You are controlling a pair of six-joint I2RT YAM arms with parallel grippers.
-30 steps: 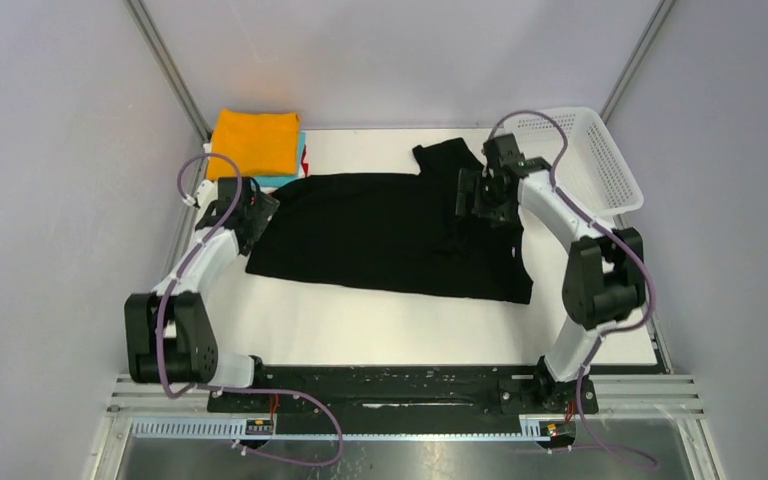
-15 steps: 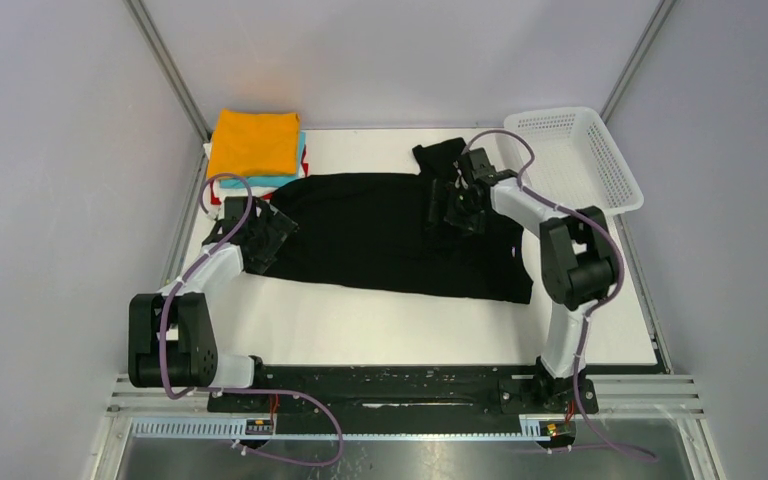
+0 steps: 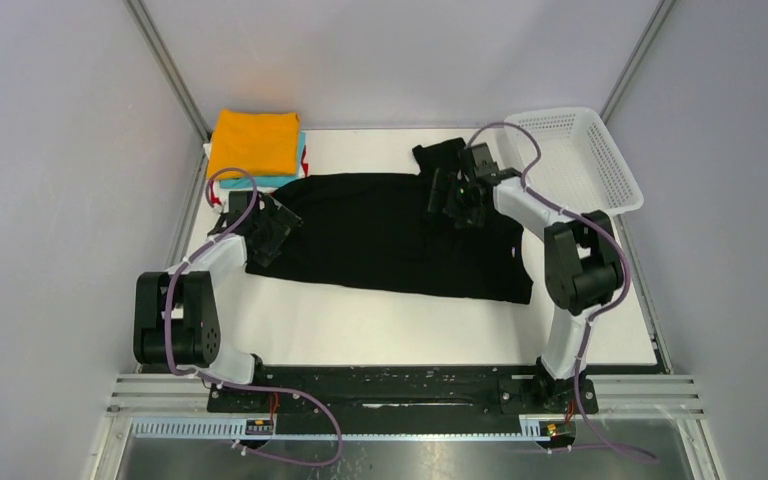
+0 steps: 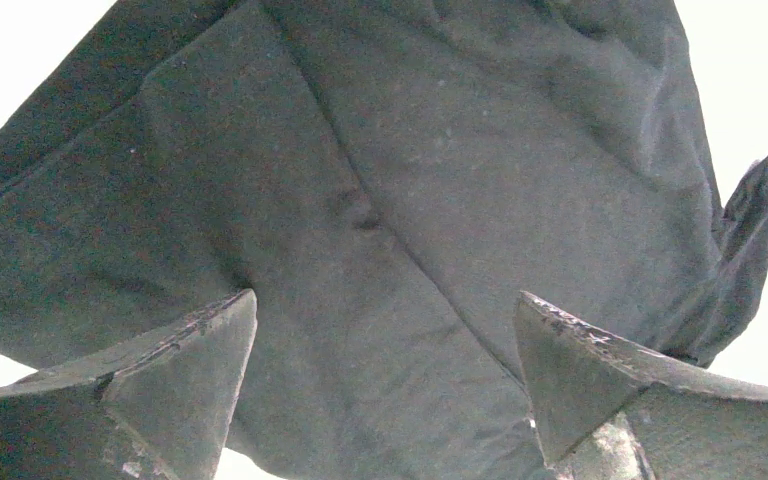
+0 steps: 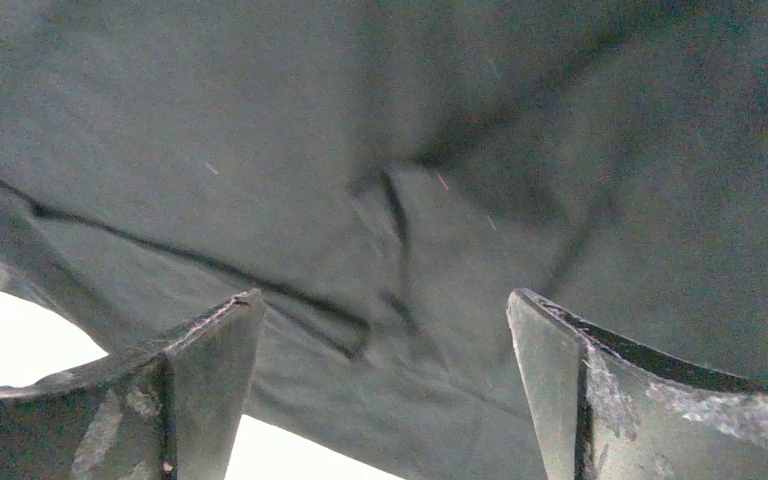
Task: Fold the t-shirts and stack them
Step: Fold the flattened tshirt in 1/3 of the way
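as l gripper (image 4: 385, 300) gapes, r gripper (image 5: 385, 296) too, black tee (image 3: 380, 236) beneath

The black t-shirt (image 3: 380, 235) lies spread flat mid-table (lightly wrinkled), one sleeve poking out toward 1 o'clock. At 10 o'clock, just beside its corner, the folded orange t-shirt (image 3: 254, 142) tops a stack, a turquoise one (image 3: 280, 181) beneath.

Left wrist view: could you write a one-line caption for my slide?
Left gripper, open, hovering close over the wrinkled black t-shirt spread on the white table.
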